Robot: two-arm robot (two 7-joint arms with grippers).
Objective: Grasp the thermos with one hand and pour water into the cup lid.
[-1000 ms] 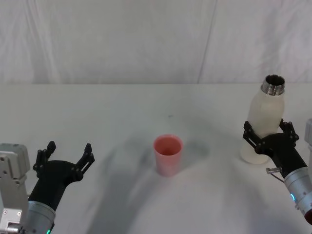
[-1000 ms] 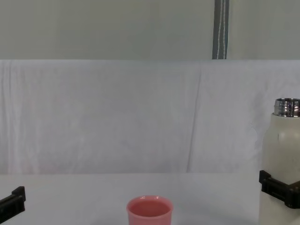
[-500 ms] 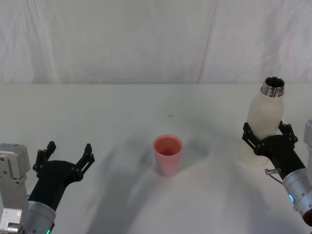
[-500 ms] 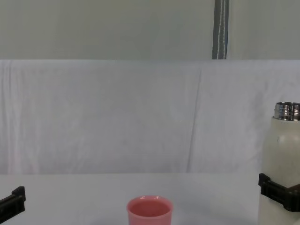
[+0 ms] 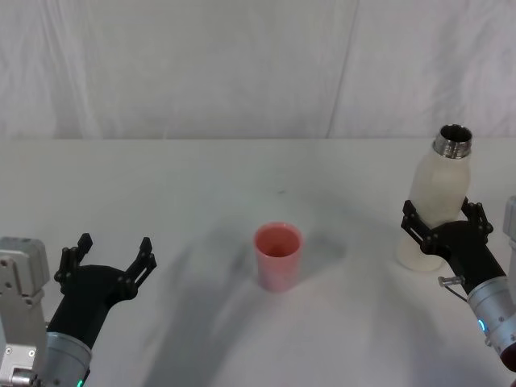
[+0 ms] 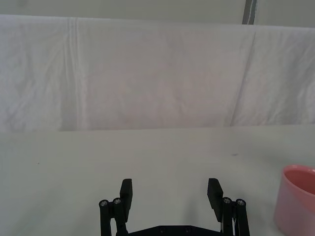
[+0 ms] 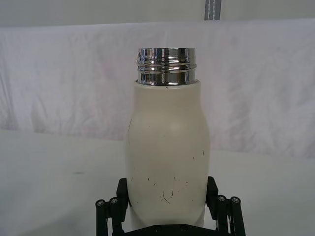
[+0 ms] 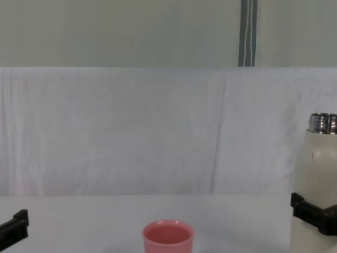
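The thermos point(image 5: 436, 211) stands upright at the right side of the white worktop point(image 5: 242, 177), its steel neck point(image 5: 452, 142) open at the top. The right claw point(image 5: 444, 227) grips it low on the body, one black finger point(image 5: 412, 222) on each side; in the right wrist view the fingers point(image 7: 123, 191) press against both flanks of the cream bottle point(image 7: 167, 162), which bears small dark scuffs. From the chest view the bottle point(image 8: 318, 174) shows at the right edge with a black finger point(image 8: 308, 211) across its lower part.

The cup lid point(image 5: 278, 256) sits upright near the middle of the worktop, well apart from the thermos and to its left, mouth up. The chest view shows its pink rim point(image 8: 168, 235) at the bottom centre.

The left claw point(image 5: 110, 255) hovers over the near left of the worktop, fingers spread and holding nothing. In the left wrist view its two fingertips point(image 6: 126, 189) stand apart above bare worktop, with the cup point(image 6: 297, 201) off to one side
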